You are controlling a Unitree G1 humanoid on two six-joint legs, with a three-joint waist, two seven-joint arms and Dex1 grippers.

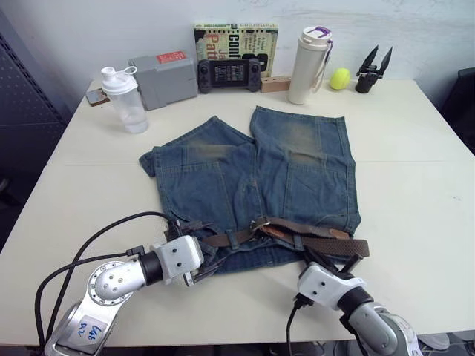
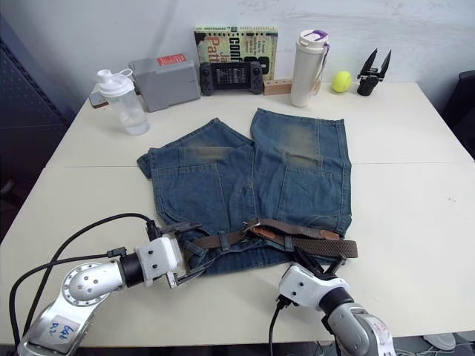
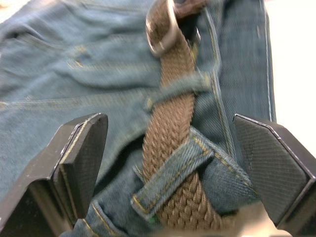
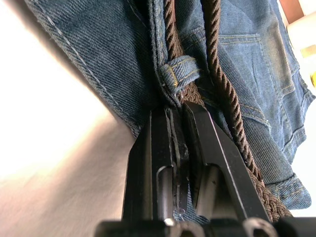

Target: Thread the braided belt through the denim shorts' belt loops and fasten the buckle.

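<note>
Shorts [image 1: 260, 174] lie flat on the bench [image 1: 415, 185], belt [image 1: 312, 239] along the waistband. Left fingers [image 3: 79, 153] gape wide around a belt loop [image 3: 170, 175]; right fingers [image 4: 170, 143] pinch the waistband edge.

**Clearance around the denim shorts**

Bare table [image 1: 415, 185] is left on both sides of the denim shorts [image 1: 252, 178]. Beyond their hems, passage is obstructed by a shaker bottle [image 1: 125, 100], grey box [image 1: 162, 80], game console [image 1: 228, 73] and white tumbler [image 1: 309, 65].

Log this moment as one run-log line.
left end effector: open over belt and belt loop | right end effector: shut on shorts waistband | buckle: belt end passed through
</note>
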